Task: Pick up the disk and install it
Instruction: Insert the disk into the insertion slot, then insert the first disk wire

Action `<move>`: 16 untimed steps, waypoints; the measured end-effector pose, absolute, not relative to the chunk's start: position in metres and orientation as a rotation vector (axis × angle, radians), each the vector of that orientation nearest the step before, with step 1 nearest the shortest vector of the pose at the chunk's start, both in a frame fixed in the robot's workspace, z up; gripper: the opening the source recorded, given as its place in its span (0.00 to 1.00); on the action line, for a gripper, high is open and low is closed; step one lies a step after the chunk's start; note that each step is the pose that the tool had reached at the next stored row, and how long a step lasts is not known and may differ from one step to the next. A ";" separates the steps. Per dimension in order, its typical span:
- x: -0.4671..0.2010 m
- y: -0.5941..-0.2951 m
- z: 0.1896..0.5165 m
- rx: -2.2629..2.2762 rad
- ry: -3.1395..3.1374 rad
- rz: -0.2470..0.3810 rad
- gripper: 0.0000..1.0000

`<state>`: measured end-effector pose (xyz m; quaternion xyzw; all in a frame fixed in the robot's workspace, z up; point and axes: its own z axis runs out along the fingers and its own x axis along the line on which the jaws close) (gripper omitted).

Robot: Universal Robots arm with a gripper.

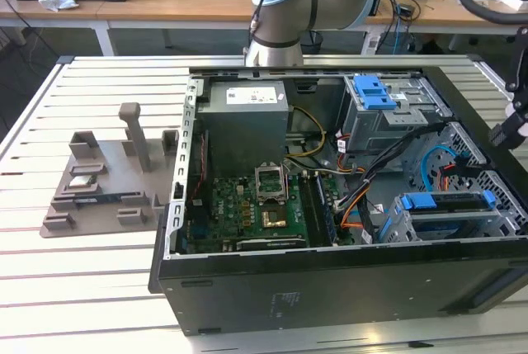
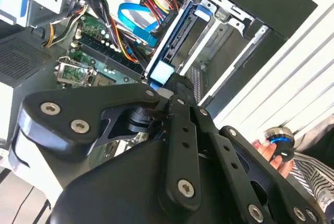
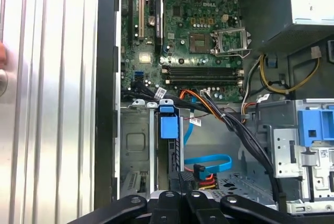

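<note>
The disk (image 1: pixel 450 204) sits on edge in the drive bay at the near corner of the open computer case (image 1: pixel 330 280), on the exterior view's right. Its blue carrier runs along the top. In both wrist views its blue end tab (image 3: pixel 168 126) (image 2: pixel 162 72) stands up out of the bay. My gripper (image 1: pixel 505 133) hangs above and just outside that corner of the case, apart from the disk. Its black linkages (image 3: pixel 181 199) (image 2: pixel 172 92) converge, shut with nothing between them.
Inside the case are a green motherboard (image 1: pixel 247 205), a grey power supply box (image 1: pixel 246 115), a second drive cage with a blue latch (image 1: pixel 375 90) and loose cables (image 3: pixel 209 161). A grey fixture (image 1: pixel 107 177) lies on the slatted table. A person's hand (image 2: pixel 271 148) is beside the case.
</note>
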<state>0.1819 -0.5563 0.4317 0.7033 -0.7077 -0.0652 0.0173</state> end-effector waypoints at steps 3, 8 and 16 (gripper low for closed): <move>0.182 -0.556 0.440 2.185 -2.199 -0.202 0.11; 0.182 -0.556 0.458 2.185 -2.199 -0.202 0.11; 0.182 -0.556 0.459 2.185 -2.199 -0.202 0.11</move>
